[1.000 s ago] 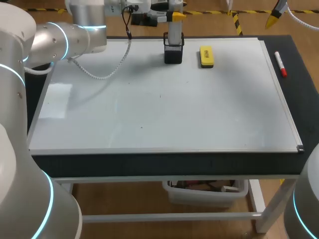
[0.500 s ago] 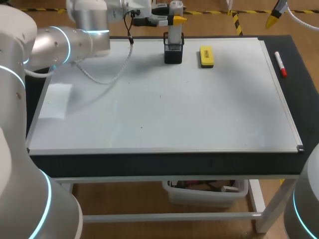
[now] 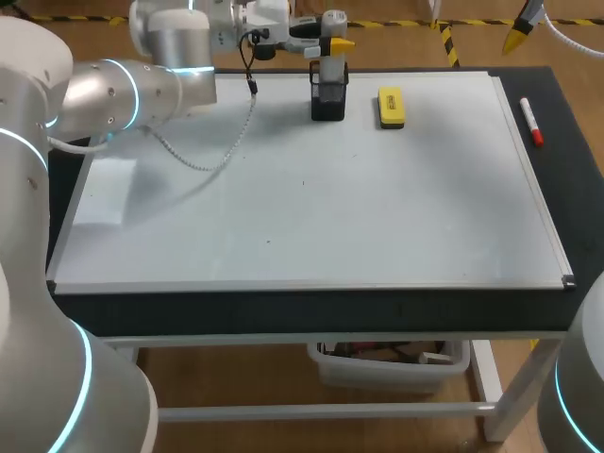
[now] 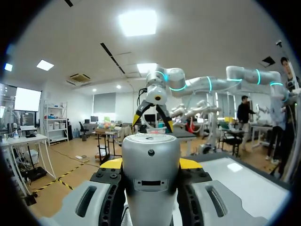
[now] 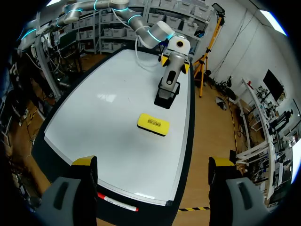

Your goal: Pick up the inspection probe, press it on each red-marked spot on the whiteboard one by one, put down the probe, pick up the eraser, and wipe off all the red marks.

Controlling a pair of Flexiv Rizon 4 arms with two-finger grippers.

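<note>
Probe (image 3: 330, 68) clenched by left gripper (image 4: 150, 163), lower in black holder (image 3: 327, 102) than before, right gripper (image 5: 153, 162) splayed, eraser (image 3: 391, 107) on whiteboard (image 3: 311, 208).

Black-topped counter (image 3: 566, 179) on a white frame, with a white crossbar running low between the legs. On the bare black strip along its right side, toward the far corner: a marker (image 3: 530, 121), white barrel with a red end. Lies flat and lengthwise, red end toward the near side, well apart from all else. Near the middle of the far edge: a small black holder (image 3: 328, 102), box-shaped. Stands upright.
</note>
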